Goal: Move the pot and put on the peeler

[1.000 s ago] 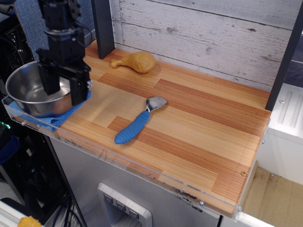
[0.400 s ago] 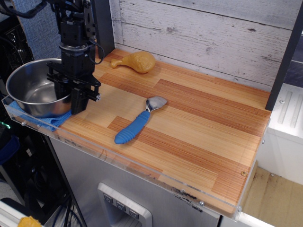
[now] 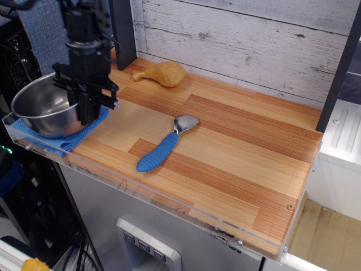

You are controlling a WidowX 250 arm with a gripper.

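One claw (image 3: 84, 107) seemingly clamps the pot (image 3: 42, 110) by its right rim, tilted above the blue cloth (image 3: 62, 138); the peeler (image 3: 163, 145) lies well apart on the counter (image 3: 237, 152).

My gripper (image 3: 83, 107) covers the right rim of the pot (image 3: 39, 107) — whether the fingers clamp it, I cannot tell. The blue cloth (image 3: 67, 141) lies mostly hidden underneath.

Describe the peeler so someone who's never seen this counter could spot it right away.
Start at the striped wooden countertop and look near its middle, toward the front edge. The small peeler with a ribbed blue handle and silver spoon-like metal head lies flat there, head pointing at the back wall. It alone is blue-handled; the yellow toy drumstick and shiny steel pot look nothing like it.
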